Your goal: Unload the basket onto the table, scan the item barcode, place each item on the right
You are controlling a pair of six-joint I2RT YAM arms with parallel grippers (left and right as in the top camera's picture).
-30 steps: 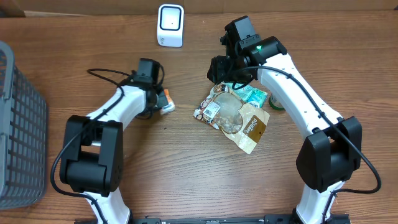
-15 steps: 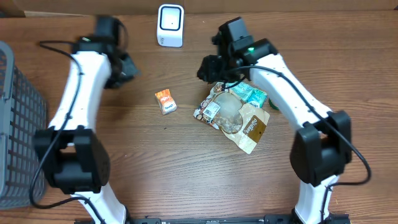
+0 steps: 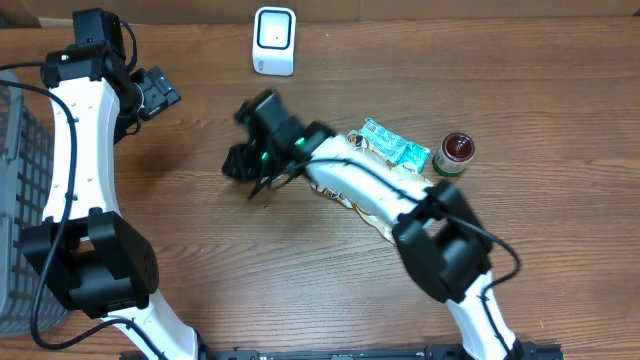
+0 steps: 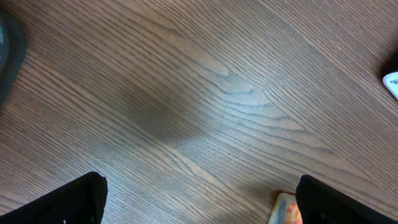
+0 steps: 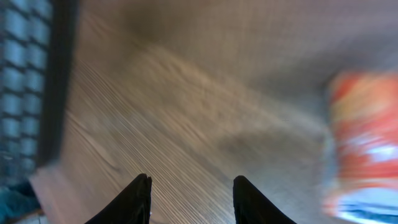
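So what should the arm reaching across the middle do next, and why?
Probably slide the right gripper sideways toward the orange packet. In the wrist view its fingers stand apart with only table showing between them. The blurred packet lies off to one side, outside the gap. It likely needs the packet between the fingers before closing on it.

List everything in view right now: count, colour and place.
scanner: one, white, top centre
basket: one, grey, left edge
small box: one, orange, by right arm's jaws
packet: one, teal, right of centre
jar: one, red lid, beside packet
snack bag: one, brown, partly under right arm
table: one, brown wood, beneath everything
left arm: one, white and black, upper left, jaws open
right arm: one, white and black, reaching left, jaws partly open
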